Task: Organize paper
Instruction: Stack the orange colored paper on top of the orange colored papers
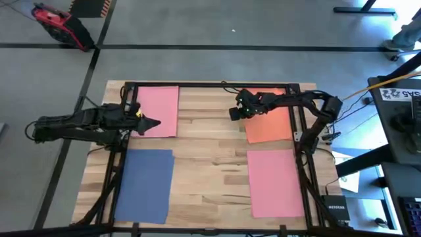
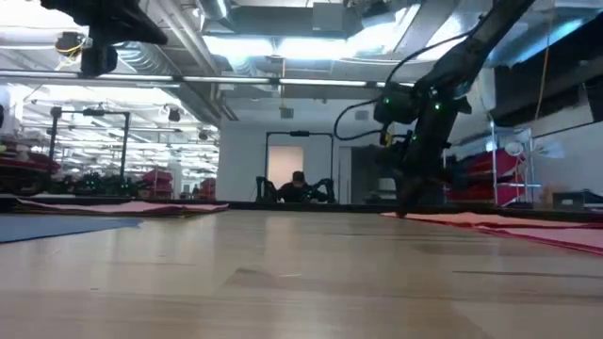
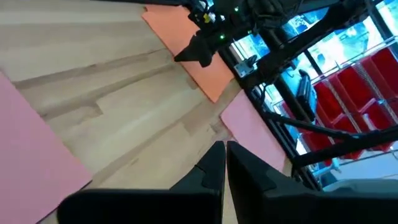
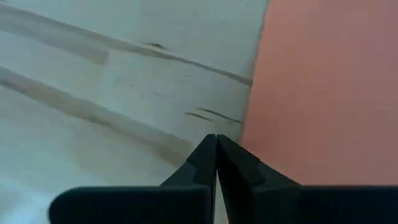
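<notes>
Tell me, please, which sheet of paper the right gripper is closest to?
The orange sheet: the right gripper sits at its edge, while both pink sheets and the blue one lie farther off.

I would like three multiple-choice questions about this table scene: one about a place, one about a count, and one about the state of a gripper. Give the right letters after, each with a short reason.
1. Where does the orange sheet lie in the high view?
A. far right part of the table
B. near left corner
C. table centre

2. How many pink sheets are on the table?
A. one
B. two
C. three

3. How are the fingers of the right gripper?
A. wide open
B. shut with nothing between them
C. shut on a blue sheet

Answers:
1 A: it lies under the right arm, at the far right.
2 B: one pink sheet lies far left under the left gripper, another pink sheet near right; the blue sheet is near left.
3 B: the right wrist view shows the fingers pressed together, empty, at the orange sheet's edge.
</notes>
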You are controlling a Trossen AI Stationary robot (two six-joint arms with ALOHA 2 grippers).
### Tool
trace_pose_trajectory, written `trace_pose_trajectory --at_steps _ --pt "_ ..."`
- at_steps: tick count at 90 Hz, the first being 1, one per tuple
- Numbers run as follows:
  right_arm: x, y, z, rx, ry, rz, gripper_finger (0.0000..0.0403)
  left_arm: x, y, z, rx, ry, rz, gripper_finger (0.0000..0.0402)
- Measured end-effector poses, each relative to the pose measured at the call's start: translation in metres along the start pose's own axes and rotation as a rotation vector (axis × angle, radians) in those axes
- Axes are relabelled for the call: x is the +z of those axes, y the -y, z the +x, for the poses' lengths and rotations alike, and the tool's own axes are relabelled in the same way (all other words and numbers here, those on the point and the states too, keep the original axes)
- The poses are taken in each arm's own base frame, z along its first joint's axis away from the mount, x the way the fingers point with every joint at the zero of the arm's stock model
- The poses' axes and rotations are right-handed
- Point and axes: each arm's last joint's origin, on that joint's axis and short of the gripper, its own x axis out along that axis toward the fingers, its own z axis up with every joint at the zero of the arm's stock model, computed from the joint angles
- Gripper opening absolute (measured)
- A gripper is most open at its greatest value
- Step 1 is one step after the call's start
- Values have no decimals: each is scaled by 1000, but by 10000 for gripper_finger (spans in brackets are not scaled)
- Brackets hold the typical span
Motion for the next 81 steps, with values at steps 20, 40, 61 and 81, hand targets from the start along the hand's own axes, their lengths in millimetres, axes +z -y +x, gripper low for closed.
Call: trace_pose_trajectory --at_steps 20,40,61,81 --pt "4 4 1 -32 23 52 0 0 0 1 10 7 -5 0" --pt "10 12 1 -69 52 126 0 0 0 1 14 12 -5 0" --pt "17 8 -4 -59 90 104 0 0 0 1 18 18 -4 0" --pt "49 3 -10 -6 162 63 0 0 -1 1 20 18 0 0"
